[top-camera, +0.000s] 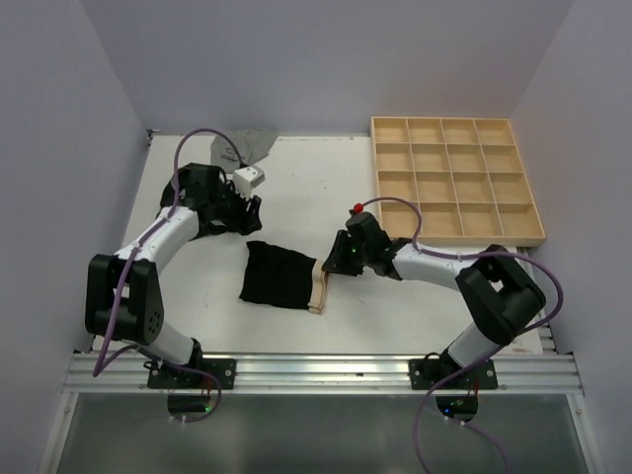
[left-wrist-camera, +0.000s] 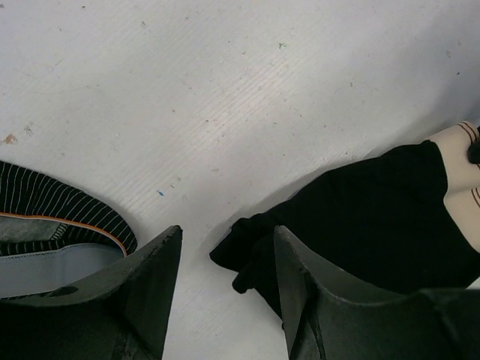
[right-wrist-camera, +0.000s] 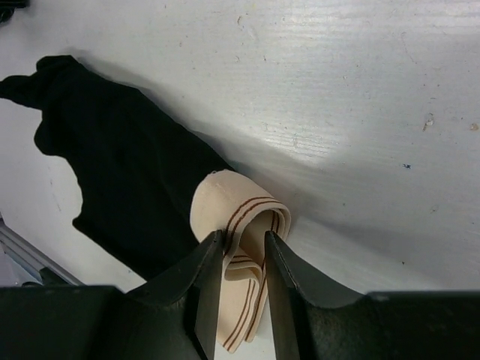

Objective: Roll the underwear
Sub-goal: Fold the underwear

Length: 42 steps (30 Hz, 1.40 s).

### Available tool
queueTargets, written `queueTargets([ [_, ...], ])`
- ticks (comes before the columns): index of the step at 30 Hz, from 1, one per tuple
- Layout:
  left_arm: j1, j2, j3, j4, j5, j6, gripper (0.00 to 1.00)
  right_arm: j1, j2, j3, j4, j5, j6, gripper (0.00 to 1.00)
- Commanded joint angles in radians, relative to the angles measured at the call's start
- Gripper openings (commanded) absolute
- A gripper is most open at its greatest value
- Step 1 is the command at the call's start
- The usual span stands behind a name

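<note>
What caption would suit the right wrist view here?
Right gripper closing around the curled tan waistband of black underwear lying on the white table.

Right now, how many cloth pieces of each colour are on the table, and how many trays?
black underwear, tan waistband: 1
grey cloth, far edge: 1
dark striped cloth, left wrist view: 1
wooden grid tray: 1
Total: 4

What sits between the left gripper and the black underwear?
Nothing visible: the left gripper stands open over the table, with a corner of the black underwear reaching between its fingers. The right gripper is closing around the tan waistband.
</note>
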Motion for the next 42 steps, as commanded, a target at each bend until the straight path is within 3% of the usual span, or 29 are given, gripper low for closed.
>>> queueTargets([
  [1, 0.002, 0.01, 0.02, 0.005, 0.045, 0.009, 0.56, 0.003, 0.027, -0.018, 0.088, -0.023, 0.04, 0.32],
  [8, 0.002, 0.068, 0.014, -0.011, 0.038, 0.008, 0.54, 0.003, 0.044, -0.047, 0.124, -0.024, 0.051, 0.26],
  [18, 0.002, 0.11, -0.01, -0.052, 0.079, 0.043, 0.37, 0.004, 0.047, -0.066, 0.148, -0.02, 0.051, 0.09],
  [25, 0.003, 0.073, -0.041, -0.058, 0.114, 0.05, 0.47, 0.003, 0.049, -0.075, 0.158, -0.02, 0.048, 0.04],
  [30, 0.003, 0.068, -0.044, -0.063, 0.113, 0.054, 0.47, 0.003, 0.052, -0.079, 0.167, -0.023, 0.048, 0.0],
  [34, 0.003, 0.083, -0.05, -0.055, 0.081, 0.057, 0.34, 0.003, 0.05, -0.087, 0.171, -0.014, 0.046, 0.0],
  [35, 0.003, 0.085, -0.055, -0.052, 0.072, 0.055, 0.21, 0.003, 0.05, -0.089, 0.171, -0.012, 0.045, 0.0],
  [38, 0.011, 0.082, -0.063, -0.035, 0.056, 0.041, 0.0, 0.001, 0.046, -0.096, 0.171, -0.001, 0.042, 0.0],
  [42, 0.034, 0.062, -0.075, -0.011, 0.044, 0.021, 0.0, -0.002, 0.037, -0.11, 0.165, 0.01, 0.029, 0.0],
])
